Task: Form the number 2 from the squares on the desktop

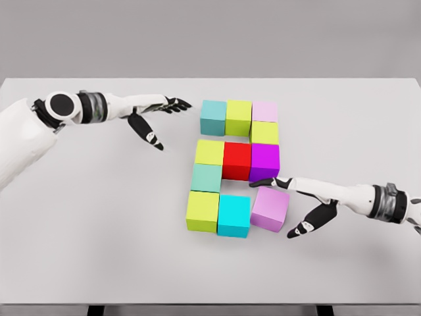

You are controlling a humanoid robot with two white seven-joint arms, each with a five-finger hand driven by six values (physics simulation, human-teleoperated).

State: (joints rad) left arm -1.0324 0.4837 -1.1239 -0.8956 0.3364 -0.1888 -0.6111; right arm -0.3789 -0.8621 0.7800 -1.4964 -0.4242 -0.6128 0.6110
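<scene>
Coloured cubes lie grouped on the white table (99, 250). The top row is teal (213, 117), lime (239, 117) and pale pink (264, 111), with a lime cube (264, 133) under the pink. The middle row is lime (209, 152), red (237, 160), magenta (264, 161). Under those come a teal cube (206, 178), then a lime one (202, 210) and a cyan one (234, 215). A violet cube (270, 209) sits slightly rotated at the lower right. My right hand (297, 204) is open, fingers along the violet cube's far edge. My left hand (161, 118) hovers open, left of the top row.
The table's far edge runs behind the cubes and its near edge (210, 304) crosses the bottom of the view. Bare tabletop lies to the left and right of the cube group.
</scene>
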